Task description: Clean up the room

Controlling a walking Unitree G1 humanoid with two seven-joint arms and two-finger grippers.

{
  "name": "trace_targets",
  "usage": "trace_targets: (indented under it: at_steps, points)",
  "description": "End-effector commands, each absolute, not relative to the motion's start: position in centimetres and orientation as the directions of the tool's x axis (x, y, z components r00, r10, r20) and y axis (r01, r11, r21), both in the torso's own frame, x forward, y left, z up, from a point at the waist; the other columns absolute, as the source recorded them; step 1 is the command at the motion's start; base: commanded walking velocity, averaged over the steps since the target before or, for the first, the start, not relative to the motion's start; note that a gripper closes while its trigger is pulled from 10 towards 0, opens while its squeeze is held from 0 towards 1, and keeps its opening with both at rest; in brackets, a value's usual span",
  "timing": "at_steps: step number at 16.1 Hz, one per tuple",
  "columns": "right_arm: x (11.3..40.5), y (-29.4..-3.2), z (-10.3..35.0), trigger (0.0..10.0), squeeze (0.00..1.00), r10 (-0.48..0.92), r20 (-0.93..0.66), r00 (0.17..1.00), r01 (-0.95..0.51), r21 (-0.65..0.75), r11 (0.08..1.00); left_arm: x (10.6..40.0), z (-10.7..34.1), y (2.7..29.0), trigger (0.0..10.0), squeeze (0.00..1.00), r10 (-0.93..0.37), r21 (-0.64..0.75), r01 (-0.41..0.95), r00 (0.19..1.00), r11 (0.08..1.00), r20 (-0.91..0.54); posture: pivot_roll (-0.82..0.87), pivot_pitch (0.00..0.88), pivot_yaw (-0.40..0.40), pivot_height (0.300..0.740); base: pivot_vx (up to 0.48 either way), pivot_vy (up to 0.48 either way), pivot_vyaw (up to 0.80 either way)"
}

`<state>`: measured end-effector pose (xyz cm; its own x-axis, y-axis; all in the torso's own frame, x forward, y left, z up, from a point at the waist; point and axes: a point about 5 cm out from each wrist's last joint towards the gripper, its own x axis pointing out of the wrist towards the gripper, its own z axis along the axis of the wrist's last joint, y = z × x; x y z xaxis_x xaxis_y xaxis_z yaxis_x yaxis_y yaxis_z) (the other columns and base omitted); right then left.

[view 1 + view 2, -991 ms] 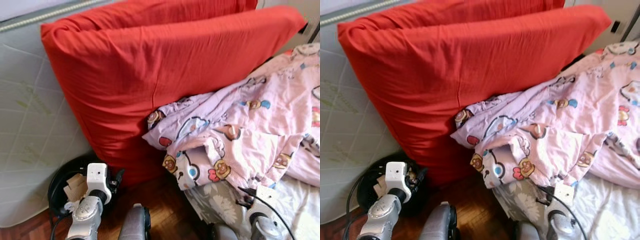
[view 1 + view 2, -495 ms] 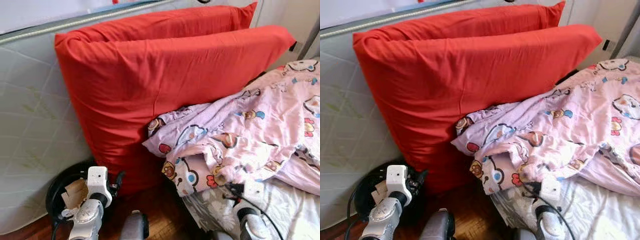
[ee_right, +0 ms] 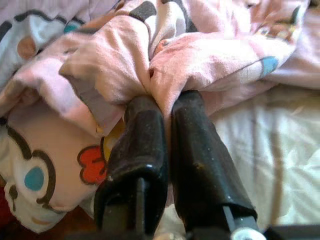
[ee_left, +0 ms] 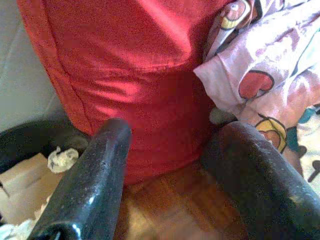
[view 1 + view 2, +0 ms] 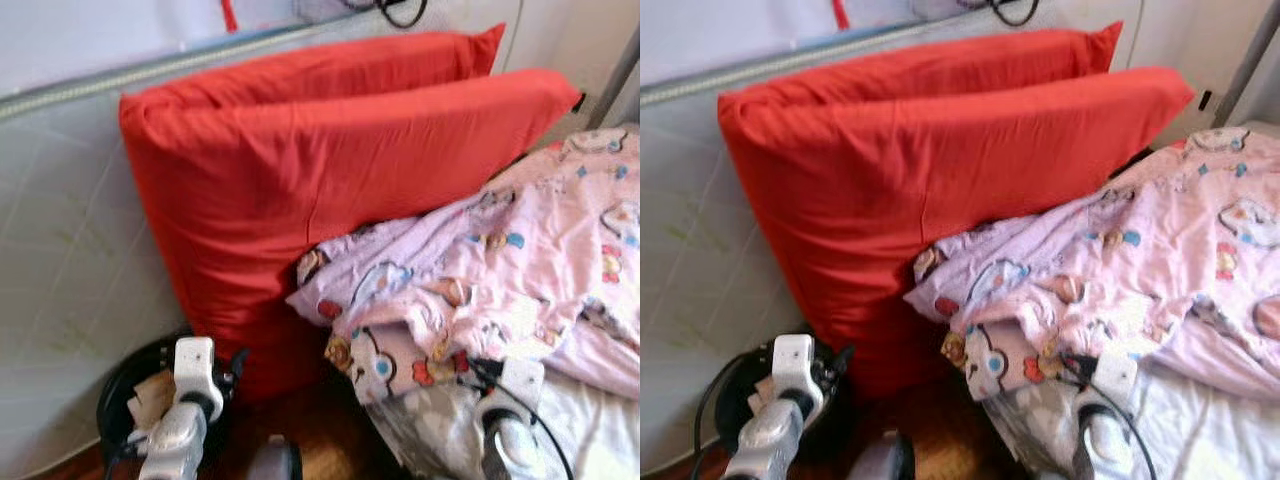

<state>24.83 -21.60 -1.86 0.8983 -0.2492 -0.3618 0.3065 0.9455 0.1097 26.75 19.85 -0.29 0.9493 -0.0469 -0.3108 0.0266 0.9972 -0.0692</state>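
A pink cartoon-print quilt (image 5: 500, 290) lies crumpled over the bed, its corner hanging off the near edge. My right gripper (image 3: 162, 107) is shut on a fold of that quilt (image 3: 165, 65), the cloth pinched between its two black fingers. One big red folded mattress leans upright against the wall beside the bed. My left gripper (image 4: 170, 150) stands open low over the wooden floor (image 4: 175, 210), facing the red mattress (image 4: 130, 75), with nothing between its fingers. Both silver forearms show at the bottom of the eye views.
A black waste bin (image 5: 125, 395) with crumpled paper and card stands on the floor at lower left, beside a pale quilted mattress (image 5: 60, 270) set against the wall. A white sheet (image 5: 600, 420) covers the bed under the quilt.
The view has tilted up, so red mattress and quilt sit lower in the picture. My right gripper stays shut on the quilt fold, which has bunched a little higher. The left arm has hardly moved.
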Motion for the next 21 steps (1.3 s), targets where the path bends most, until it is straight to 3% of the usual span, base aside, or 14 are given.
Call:
trace_targets:
  at_steps: [1,11,19,21]
  points:
    - [25.0,-21.9,-1.5,10.0,0.00,-0.265,-0.339,0.903,0.319,0.115,0.941,26.6,-0.4,20.4,10.0,0.00,-0.024,-0.060,0.005,0.949,0.998,-0.314,0.05,0.000,0.067,0.726,0.000,0.000,0.00]
    - [25.5,-22.3,-1.1,10.0,0.00,-0.280,-0.335,0.899,0.332,0.106,0.937,25.1,-2.3,20.9,10.0,0.00,0.006,-0.061,-0.036,0.904,0.997,-0.427,0.07,0.000,0.049,0.740,0.000,0.000,0.00]
    - [25.6,-20.9,-1.4,10.0,0.00,-0.171,-0.339,0.925,0.209,0.078,0.975,21.4,-5.7,21.3,10.0,0.00,0.035,-0.025,-0.066,0.761,0.997,-0.648,0.07,0.016,0.046,0.740,0.000,0.000,0.00]
    - [25.6,-21.2,-1.2,10.0,0.00,-0.181,-0.330,0.926,0.217,0.074,0.973,21.2,-5.9,21.3,10.0,0.00,0.034,-0.025,-0.066,0.756,0.997,-0.653,0.06,0.020,0.047,0.740,0.000,0.000,0.00]
